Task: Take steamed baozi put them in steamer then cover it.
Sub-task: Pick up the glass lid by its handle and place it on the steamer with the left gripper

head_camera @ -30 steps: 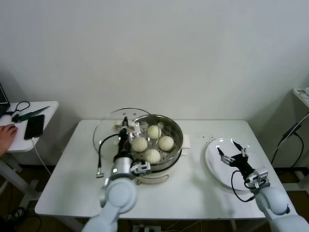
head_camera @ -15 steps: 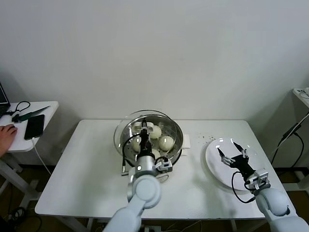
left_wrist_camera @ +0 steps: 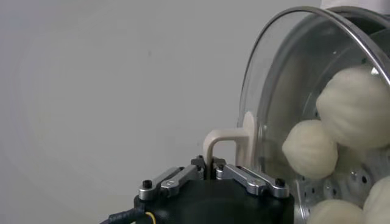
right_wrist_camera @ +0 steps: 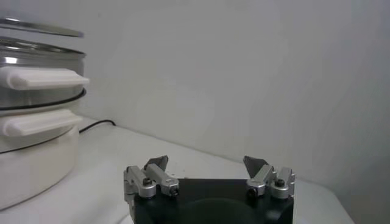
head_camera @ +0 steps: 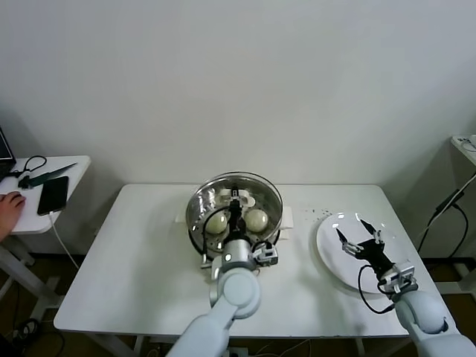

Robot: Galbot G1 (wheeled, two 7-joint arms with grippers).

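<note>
The steamer stands mid-table with baozi inside; two show plainly in the head view, the rest are behind my left arm. My left gripper is shut on the white bar handle of the glass cover and holds it over the steamer. In the right wrist view the cover's rim sits a little above the steamer. In the left wrist view the baozi show through the cover. My right gripper is open and empty over the plate; it also shows in the right wrist view.
A flat white plate lies at the table's right under my right gripper. A side table at far left holds a black phone, and a person's hand rests there. A black cable runs behind the pot.
My left gripper has carried the cover rightward from the steamer's left side to over the steamer. The right arm has not moved.
</note>
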